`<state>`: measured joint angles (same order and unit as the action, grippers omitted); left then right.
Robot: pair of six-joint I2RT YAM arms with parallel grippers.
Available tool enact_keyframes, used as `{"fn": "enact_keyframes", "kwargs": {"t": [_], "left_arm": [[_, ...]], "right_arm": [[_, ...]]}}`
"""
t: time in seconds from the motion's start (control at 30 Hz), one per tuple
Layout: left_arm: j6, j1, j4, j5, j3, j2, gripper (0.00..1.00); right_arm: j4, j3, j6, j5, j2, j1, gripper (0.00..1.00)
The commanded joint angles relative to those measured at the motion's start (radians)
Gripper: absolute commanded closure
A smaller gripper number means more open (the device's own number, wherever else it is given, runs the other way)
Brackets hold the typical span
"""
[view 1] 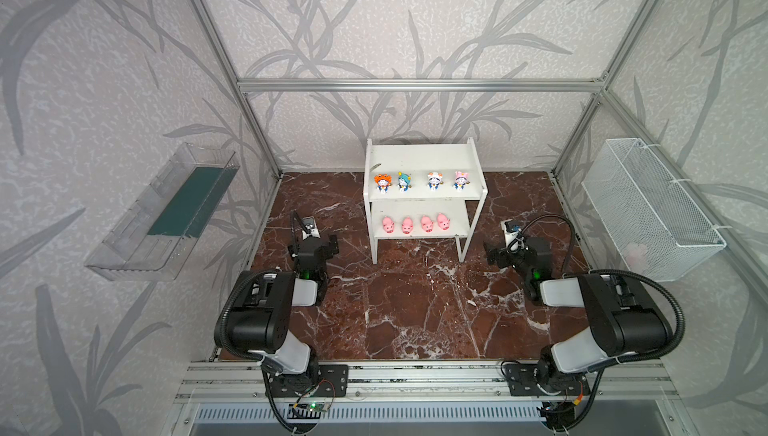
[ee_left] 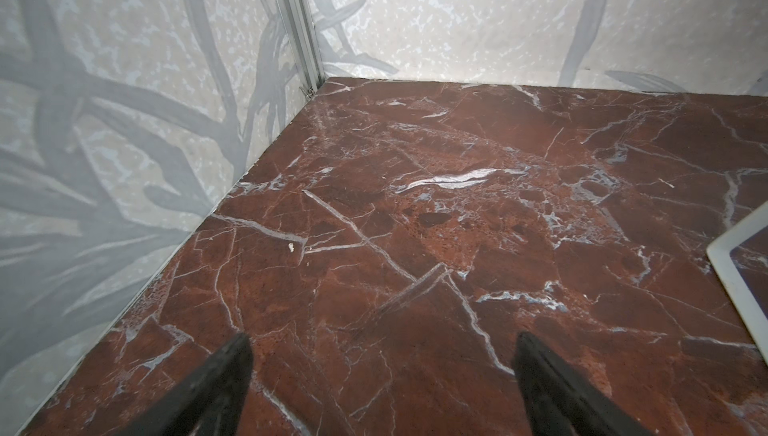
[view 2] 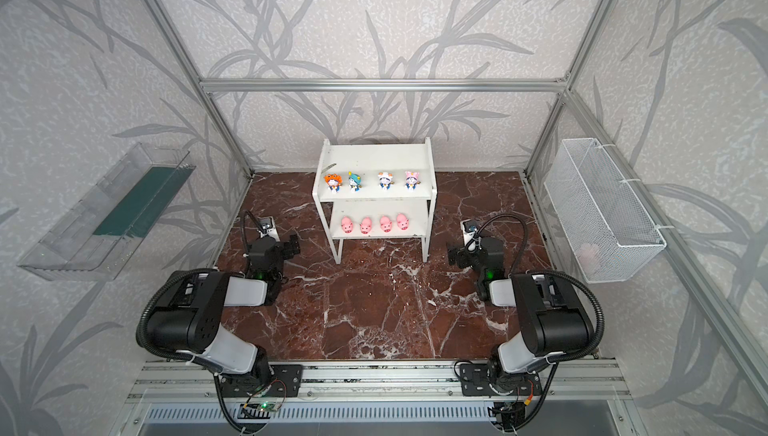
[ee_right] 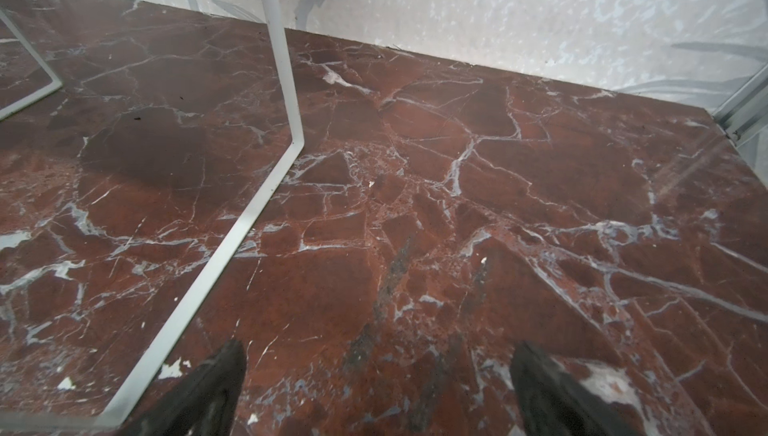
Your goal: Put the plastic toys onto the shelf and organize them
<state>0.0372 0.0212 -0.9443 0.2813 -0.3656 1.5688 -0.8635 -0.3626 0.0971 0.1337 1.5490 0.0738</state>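
Note:
The white two-tier shelf (view 1: 424,155) (view 2: 374,155) stands at the back middle of the marble floor. On its upper board several white-and-blue figurines stand in a row, from the orange-headed one (view 1: 381,182) to the pink-headed one (view 1: 460,180). Several pink pigs (view 1: 388,224) (view 2: 347,225) line the lower board. My left gripper (view 1: 330,243) (ee_left: 382,355) hangs open and empty over bare floor left of the shelf. My right gripper (view 1: 492,253) (ee_right: 378,359) is open and empty right of it, beside a thin white shelf leg (ee_right: 286,101).
A clear plastic tray with a green base (view 1: 166,213) hangs on the left wall. A white wire mesh basket (view 1: 648,205) hangs on the right wall with something pale pink (view 1: 636,253) inside. Aluminium frame posts mark the back corners. The shelf's foot (ee_left: 735,271) shows in the left wrist view.

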Motion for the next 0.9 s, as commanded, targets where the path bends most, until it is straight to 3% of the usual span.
{"fn": "enact_keyframes", "kwargs": {"t": [0.0,0.17,0.87], "left_arm": [[0.005,-0.005,-0.025,-0.005,-0.004,0.003,0.01],[0.006,-0.006,-0.025,-0.005,-0.004,0.003,0.01],[0.005,-0.005,-0.025,-0.005,-0.004,0.002,0.01]], "right_arm": [[-0.013,-0.018,-0.075,-0.185,-0.02,-0.005,0.01],[0.018,-0.042,-0.034,-0.113,-0.009,-0.001,0.01],[0.027,-0.05,-0.027,-0.14,-0.004,0.016,0.01]]}}
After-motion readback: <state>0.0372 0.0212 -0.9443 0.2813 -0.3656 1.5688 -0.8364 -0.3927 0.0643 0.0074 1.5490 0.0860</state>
